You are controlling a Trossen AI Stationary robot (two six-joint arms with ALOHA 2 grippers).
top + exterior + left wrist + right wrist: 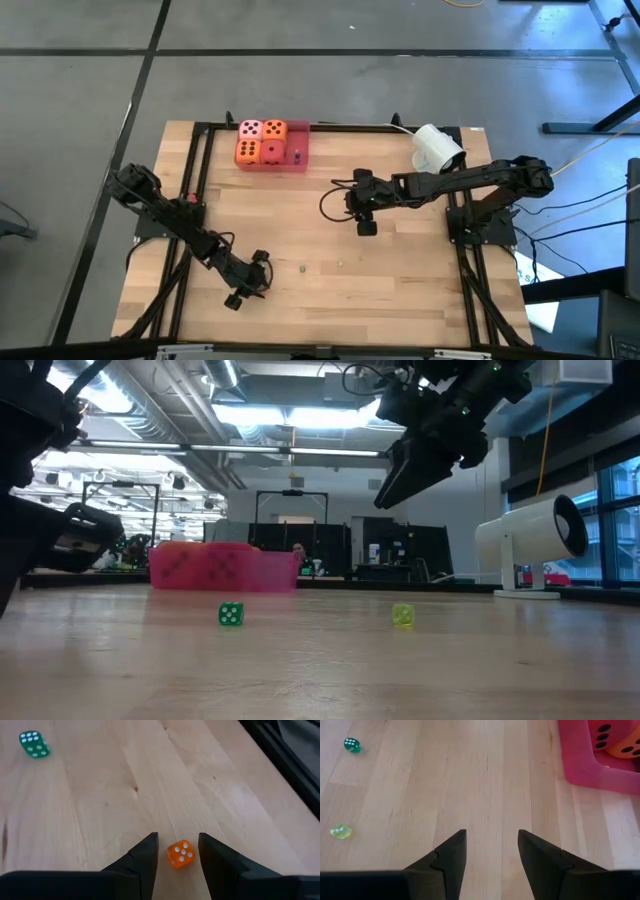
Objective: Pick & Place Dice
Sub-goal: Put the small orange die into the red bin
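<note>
Four large dice sit in the red tray [299,152] at the table's far left: pink [251,129], two orange [274,130], red [272,153]. Three tiny dice lie on the wood: orange [180,854], green [34,744] [231,615], yellow-green [403,616]. My left gripper [178,839], low at the near left [250,288], is open, with a finger on either side of the tiny orange die and a narrow gap on both sides. My right gripper [492,836] hangs open above mid-table [352,208], holding nothing.
A white cylindrical device [437,147] stands at the far right of the table. Black frame rails [195,160] run along the table's left, far and right sides. Bare wood lies between the two grippers and the tray.
</note>
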